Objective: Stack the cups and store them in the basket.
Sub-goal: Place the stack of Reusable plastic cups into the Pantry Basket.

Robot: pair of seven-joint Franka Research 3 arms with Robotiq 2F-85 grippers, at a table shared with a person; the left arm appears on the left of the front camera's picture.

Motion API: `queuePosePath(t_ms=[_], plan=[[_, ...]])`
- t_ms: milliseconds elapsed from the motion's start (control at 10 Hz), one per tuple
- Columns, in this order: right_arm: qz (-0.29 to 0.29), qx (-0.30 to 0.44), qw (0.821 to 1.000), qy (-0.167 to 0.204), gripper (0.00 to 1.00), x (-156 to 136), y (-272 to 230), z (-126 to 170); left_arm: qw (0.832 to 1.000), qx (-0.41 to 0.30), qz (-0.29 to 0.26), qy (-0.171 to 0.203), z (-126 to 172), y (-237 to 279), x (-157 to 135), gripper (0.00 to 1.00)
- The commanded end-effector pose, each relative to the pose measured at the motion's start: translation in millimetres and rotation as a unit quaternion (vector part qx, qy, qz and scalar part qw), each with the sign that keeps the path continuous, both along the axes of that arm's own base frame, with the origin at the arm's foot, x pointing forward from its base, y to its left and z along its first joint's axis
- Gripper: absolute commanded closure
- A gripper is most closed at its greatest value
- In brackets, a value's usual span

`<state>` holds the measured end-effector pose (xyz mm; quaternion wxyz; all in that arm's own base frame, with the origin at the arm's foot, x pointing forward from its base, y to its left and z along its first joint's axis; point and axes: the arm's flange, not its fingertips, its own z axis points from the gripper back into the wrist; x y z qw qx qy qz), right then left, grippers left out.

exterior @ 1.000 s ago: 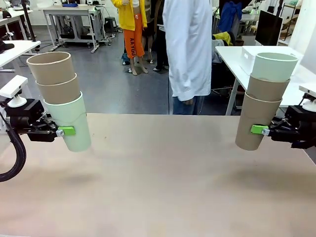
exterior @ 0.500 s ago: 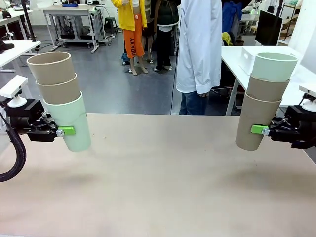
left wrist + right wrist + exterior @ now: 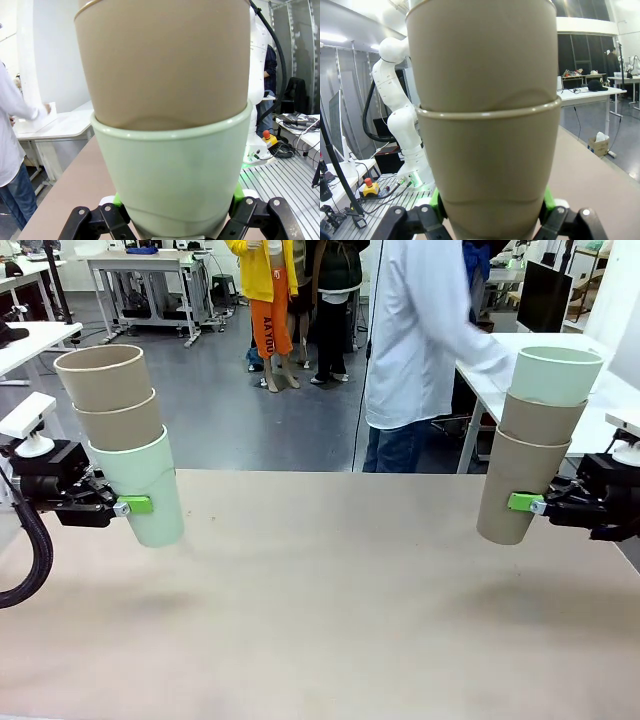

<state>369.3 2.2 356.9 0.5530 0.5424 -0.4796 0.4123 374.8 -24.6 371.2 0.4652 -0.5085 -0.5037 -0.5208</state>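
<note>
Left fingers clamp the mint-based stack, unmoved above the worktop. The person has stepped right, arm reaching over the side table. Right fingers clamp the tan-based stack, also unmoved. Likely both arms wait; storing remains undone.

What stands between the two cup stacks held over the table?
Nothing visible. The left claw holds the left stack, the right claw the right stack, with only table between them; the person stands beyond its far edge.
</note>
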Motion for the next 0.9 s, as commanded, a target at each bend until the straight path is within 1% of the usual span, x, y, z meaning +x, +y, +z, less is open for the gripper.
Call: queuePosePath(t_ms=[0, 800], plan=[[-0.004, 0.002, 1.0, -0.004, 0.15, 2.0, 3.7, 4.0, 1.0, -0.003, 0.0, -0.006, 4.9, -0.7, -1.9, 0.15], [-0.004, 0.002, 1.0, -0.004, 0.15, 2.0, 3.7, 4.0, 1.0, -0.003, 0.0, -0.006, 4.9, -0.7, -1.9, 0.15]])
